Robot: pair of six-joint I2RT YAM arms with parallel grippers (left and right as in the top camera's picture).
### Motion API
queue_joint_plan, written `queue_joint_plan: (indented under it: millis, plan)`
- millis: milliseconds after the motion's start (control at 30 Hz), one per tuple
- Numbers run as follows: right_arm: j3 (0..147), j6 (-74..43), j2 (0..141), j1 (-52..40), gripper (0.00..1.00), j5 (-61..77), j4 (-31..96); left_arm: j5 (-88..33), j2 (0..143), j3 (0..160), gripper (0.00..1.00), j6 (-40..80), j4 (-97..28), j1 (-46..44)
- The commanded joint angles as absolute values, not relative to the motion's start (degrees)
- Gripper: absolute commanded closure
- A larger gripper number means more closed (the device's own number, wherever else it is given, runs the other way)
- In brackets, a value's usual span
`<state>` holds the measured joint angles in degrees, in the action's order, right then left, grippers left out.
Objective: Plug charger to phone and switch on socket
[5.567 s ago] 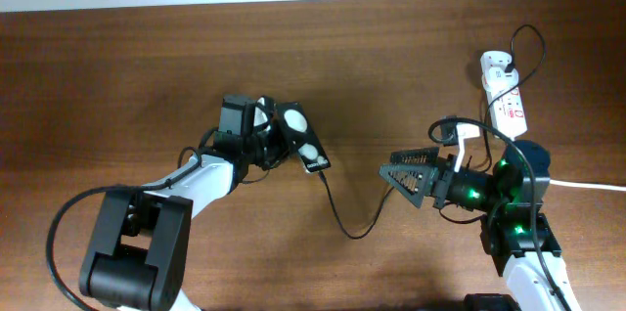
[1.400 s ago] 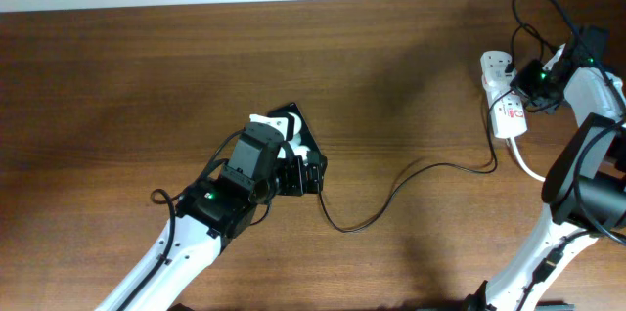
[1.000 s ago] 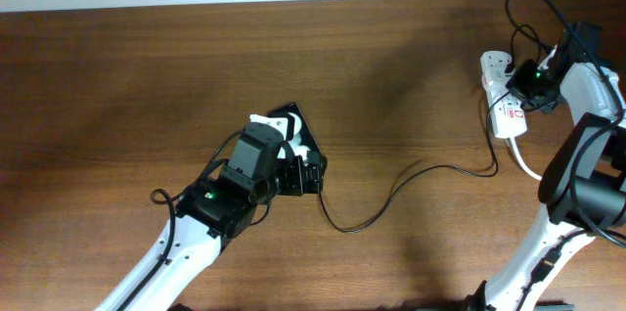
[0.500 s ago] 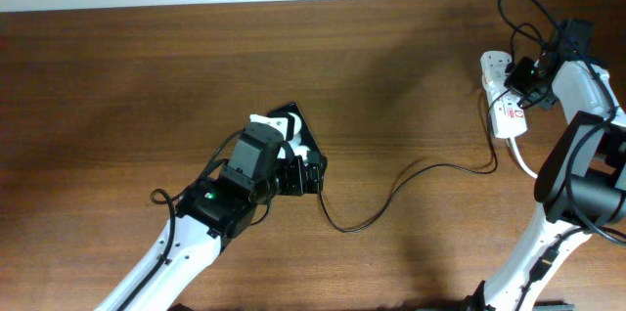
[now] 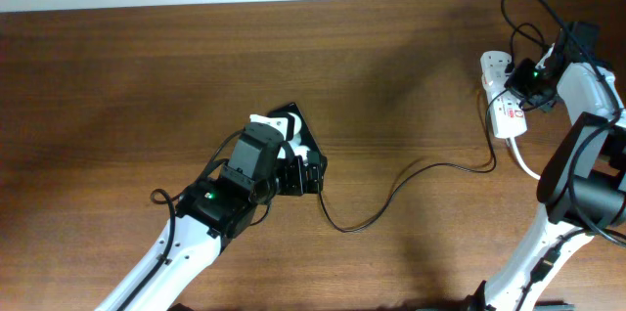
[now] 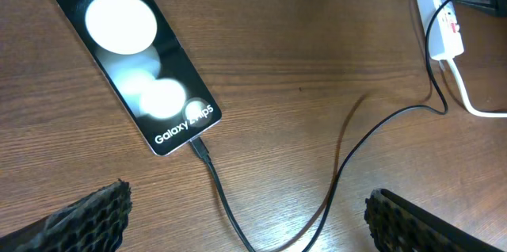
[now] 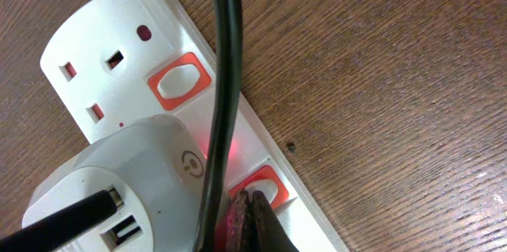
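Observation:
The phone [image 6: 135,70] lies flat on the table with its glossy face up. The charger [image 6: 341,165], a thin black cable, has its small plug tip [image 6: 200,147] seated in the phone's lower end. It loops across the table [image 5: 391,194] to the white plug block [image 7: 135,181] on the socket [image 5: 504,96]. My left gripper [image 6: 249,212] hovers open above the cable loop just below the phone, holding nothing. My right gripper [image 7: 249,208] is shut, its tips pressed on the socket's red-framed switch [image 7: 269,182] beside the plug block, where a red glow shows.
A second red-framed switch [image 7: 178,82] and a free outlet [image 7: 95,85] sit at the socket's end. The socket's thick white cord [image 6: 475,105] runs off to the right. In the overhead view my left arm [image 5: 235,194] covers much of the phone.
My right gripper has moved down and across to the socket near the plug block and closed. The left arm has risen and shifted, and its gripper has opened; the phone has not moved.

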<state>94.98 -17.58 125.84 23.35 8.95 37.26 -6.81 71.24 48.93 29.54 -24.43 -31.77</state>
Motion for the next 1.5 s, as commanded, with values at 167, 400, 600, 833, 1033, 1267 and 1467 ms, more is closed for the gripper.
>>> queue_joint_plan:
  millis: [167, 400, 600, 833, 1033, 1267, 1467]
  plan:
    - [93.0, -23.1, 125.7, 23.4, 0.96, 0.8, 44.5, -6.3, 70.5, 48.9, 0.01, 28.6, -24.3, -31.9]
    - [93.0, -27.3, 90.9, 22.7, 0.96, -4.2, 59.5, -6.3, 70.5, 48.9, 0.01, 28.6, -24.3, -31.9]
    - [92.9, -23.4, 81.4, 5.3, 0.96, 2.8, 72.3, -6.4, 70.5, 48.9, 0.01, 28.6, -24.3, -31.9]
    - [92.8, -19.7, 81.4, -18.2, 0.96, 2.8, 76.9, -6.3, 70.5, 48.9, 0.01, 28.6, -24.3, -31.9]
    - [92.8, -19.7, 81.4, -23.4, 0.01, 1.5, 77.8, -6.4, 70.5, 48.9, 0.01, 28.6, -24.3, -31.9]
    - [92.8, -19.7, 81.4, -23.3, 0.01, 1.5, 78.5, -6.3, 70.5, 48.9, 0.01, 28.6, -24.3, -31.9]
    - [92.8, -19.7, 81.4, -23.3, 0.01, 1.5, 78.5, -6.4, 70.5, 48.9, 0.01, 28.6, -24.3, -31.9]
